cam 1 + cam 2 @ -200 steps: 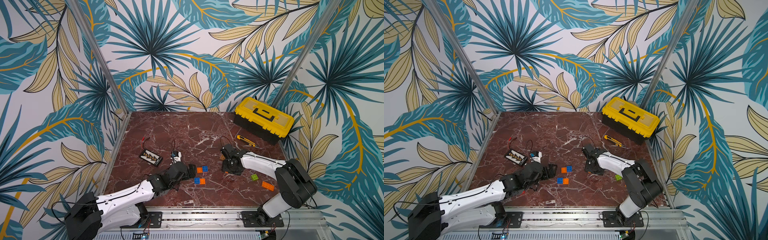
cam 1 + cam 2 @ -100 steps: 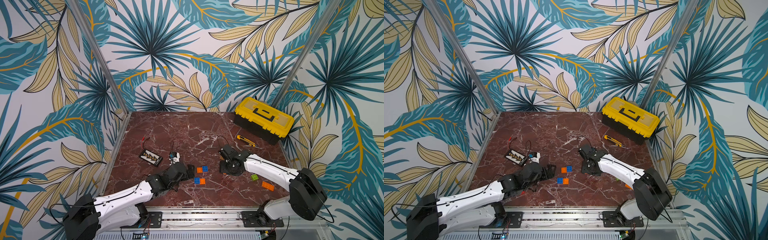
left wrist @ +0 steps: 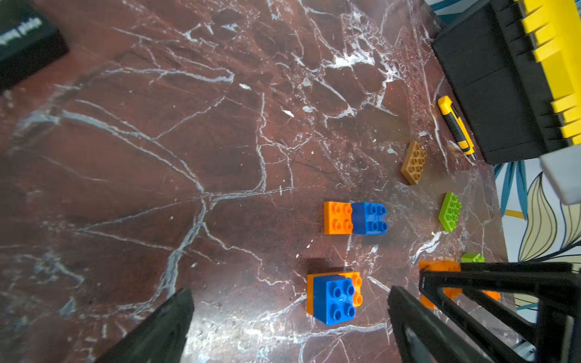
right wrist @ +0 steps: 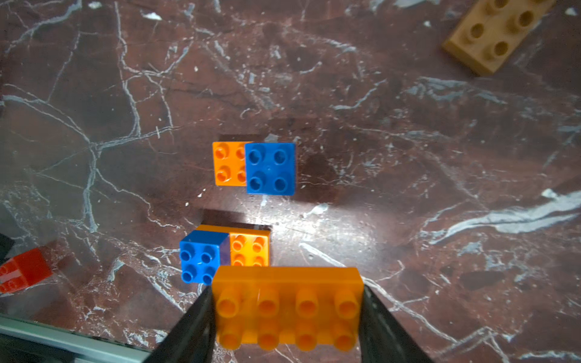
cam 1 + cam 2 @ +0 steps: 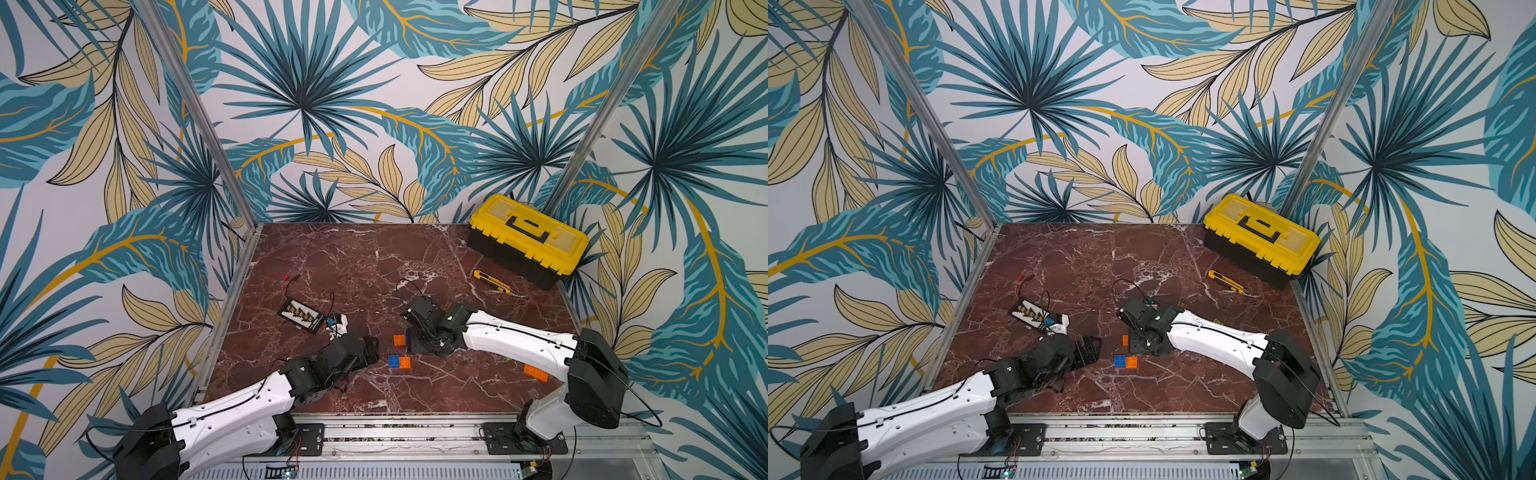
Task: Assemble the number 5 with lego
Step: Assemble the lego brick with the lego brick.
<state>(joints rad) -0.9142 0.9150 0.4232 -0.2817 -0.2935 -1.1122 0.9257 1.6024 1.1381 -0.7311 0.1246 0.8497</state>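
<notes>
L end effector: jaws wide apart, empty, low over counter
Near stack: blue sq on orange, sits on counter
R end effector: clamped on orange oblong by its short ends, close to Near stack
Handling: prob light, stiff, slick walls; grip flat sides, not studs
Far pair: orange w/ blue sq at one end

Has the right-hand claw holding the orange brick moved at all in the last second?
Yes. The right gripper, holding the long orange brick, has moved away from the yellow toolbox towards the orange-and-blue lego pair mid-table.
</notes>
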